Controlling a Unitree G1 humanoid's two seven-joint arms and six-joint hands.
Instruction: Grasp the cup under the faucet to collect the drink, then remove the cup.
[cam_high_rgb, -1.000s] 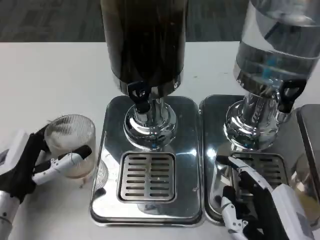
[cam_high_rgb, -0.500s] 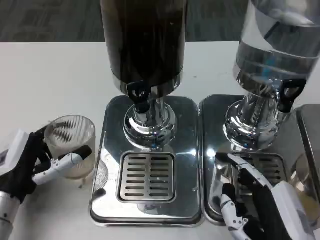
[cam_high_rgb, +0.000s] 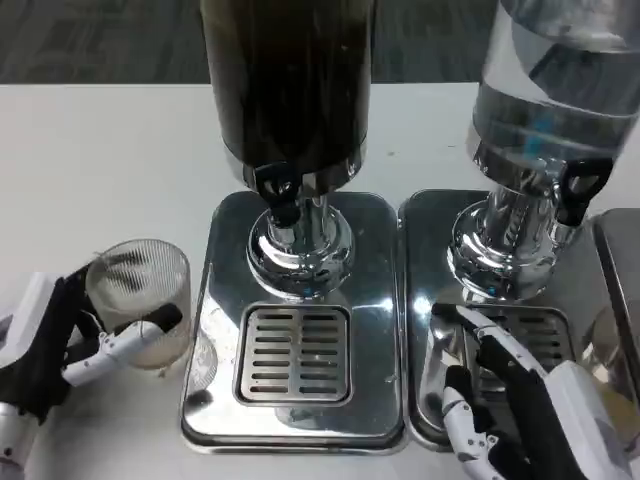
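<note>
White counter. Dark drink dispenser with black faucet over a steel drip tray, up and right of the left hand. Clear water dispenser on a second tray, just beyond the right hand. Ribbed clear cup stands upright, axis vertical, mouth up, on the counter left of the tray; pale liquid low inside. Left hand wraps and holds the cup. Right hand's fingers are spread, holding nothing.
</note>
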